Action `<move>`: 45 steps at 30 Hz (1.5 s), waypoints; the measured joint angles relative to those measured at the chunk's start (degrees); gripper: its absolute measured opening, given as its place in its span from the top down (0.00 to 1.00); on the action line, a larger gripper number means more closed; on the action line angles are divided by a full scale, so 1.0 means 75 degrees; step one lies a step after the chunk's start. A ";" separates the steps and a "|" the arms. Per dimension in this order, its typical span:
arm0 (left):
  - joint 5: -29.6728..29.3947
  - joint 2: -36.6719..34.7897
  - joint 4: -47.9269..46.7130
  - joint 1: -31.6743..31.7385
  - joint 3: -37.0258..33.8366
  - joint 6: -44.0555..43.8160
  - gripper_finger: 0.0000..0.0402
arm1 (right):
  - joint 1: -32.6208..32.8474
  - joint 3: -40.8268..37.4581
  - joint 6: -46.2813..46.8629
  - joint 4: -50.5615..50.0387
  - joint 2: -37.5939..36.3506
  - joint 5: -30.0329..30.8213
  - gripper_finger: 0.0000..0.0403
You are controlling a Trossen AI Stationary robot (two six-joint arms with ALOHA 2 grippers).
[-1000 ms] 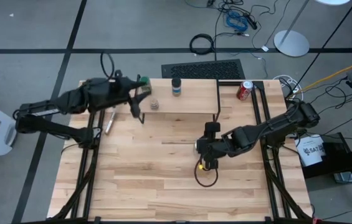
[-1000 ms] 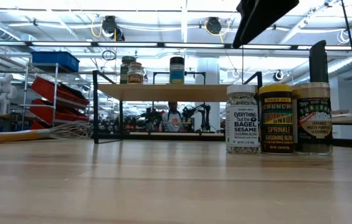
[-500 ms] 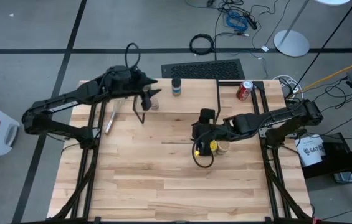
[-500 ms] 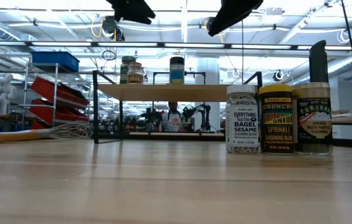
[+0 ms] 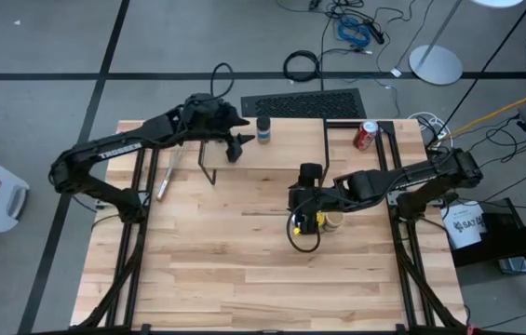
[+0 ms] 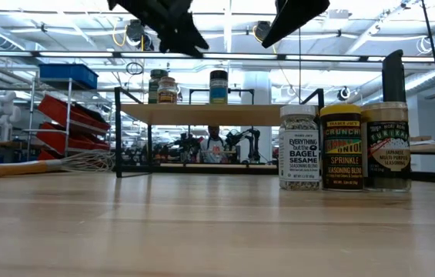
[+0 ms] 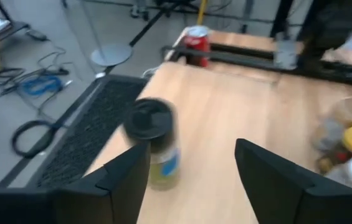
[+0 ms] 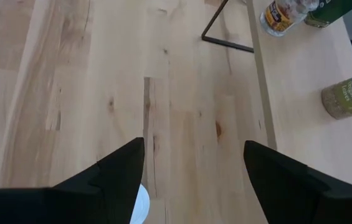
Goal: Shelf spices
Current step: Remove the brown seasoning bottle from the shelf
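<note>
The shelf (image 5: pixel 290 149) stands at the table's far side on thin black legs. A dark-lidded jar (image 5: pixel 263 130) stands on its board. The low view shows two more jars (image 6: pixel 158 85) (image 6: pixel 168 90) toward the board's left end. My left gripper (image 5: pixel 238 147) hovers open above the board; the dark-lidded jar (image 7: pixel 154 143) is just beyond its fingertips. Three spice jars (image 6: pixel 299 146) (image 6: pixel 341 146) (image 6: pixel 387 146) stand in a row on the tabletop. My right gripper (image 5: pixel 298 212) hangs open above them, and a white lid (image 8: pixel 139 204) shows below its fingers.
A red can (image 5: pixel 365 136) stands at the far right, beyond the shelf's end. A wire whisk (image 5: pixel 165 177) lies on the table left of the shelf. The near half of the wooden tabletop (image 5: pixel 244 279) carries nothing.
My left gripper has swung toward the table's right, from the shelf's left end to above the board, and has sunk: it now shows at the top of the low view. My right gripper went a little toward the far edge, then kept still. No jar has moved.
</note>
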 joint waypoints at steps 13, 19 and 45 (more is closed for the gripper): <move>-0.0203 0.0218 0.0251 -0.0012 -0.0006 0.0148 0.34 | 0.0003 0.0000 0.0111 0.0008 0.0003 -0.0004 0.35; -0.0074 0.0102 -0.0656 -0.0282 -0.0006 0.0310 0.34 | 0.0003 0.0000 0.0111 0.0003 0.0003 -0.0004 0.35; -0.1878 -0.1105 -0.3573 -0.2432 -0.0006 -0.0007 0.34 | 0.0006 0.0000 0.0551 0.0002 0.0003 -0.0036 0.35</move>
